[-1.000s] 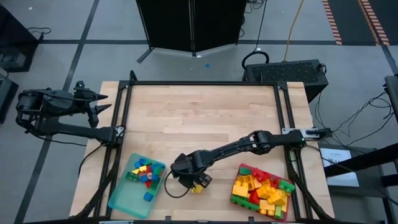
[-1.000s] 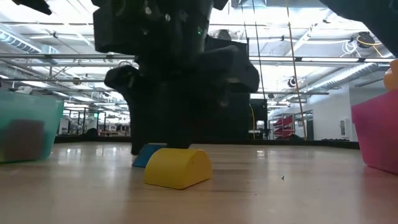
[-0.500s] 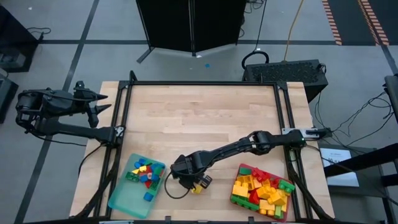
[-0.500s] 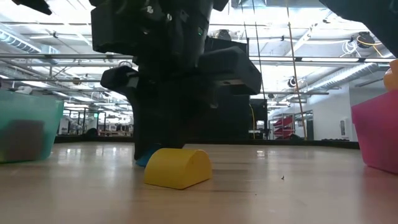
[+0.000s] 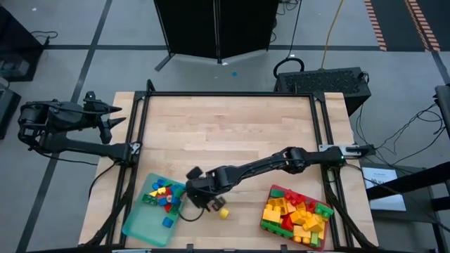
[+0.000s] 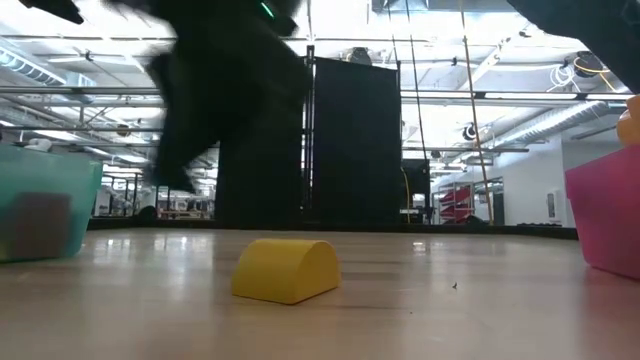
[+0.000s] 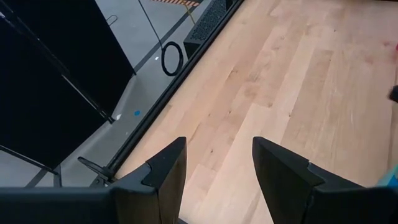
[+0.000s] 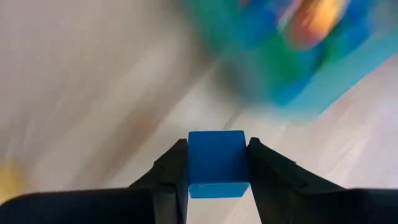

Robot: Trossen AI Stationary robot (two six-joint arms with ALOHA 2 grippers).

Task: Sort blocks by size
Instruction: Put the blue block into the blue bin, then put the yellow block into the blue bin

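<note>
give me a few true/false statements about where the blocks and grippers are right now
1. The right gripper is shut on a small blue block. True.
2. A yellow block lies alone on the table between the two trays. True.
3. The teal tray holds no blocks. False: several small coloured blocks lie in it.
4. The left gripper is working over the red tray. False: it waits open at the table's far left edge, holding nothing.
5. The right gripper is close to the teal tray. True: in the high view it is just beside that tray's edge.
</note>
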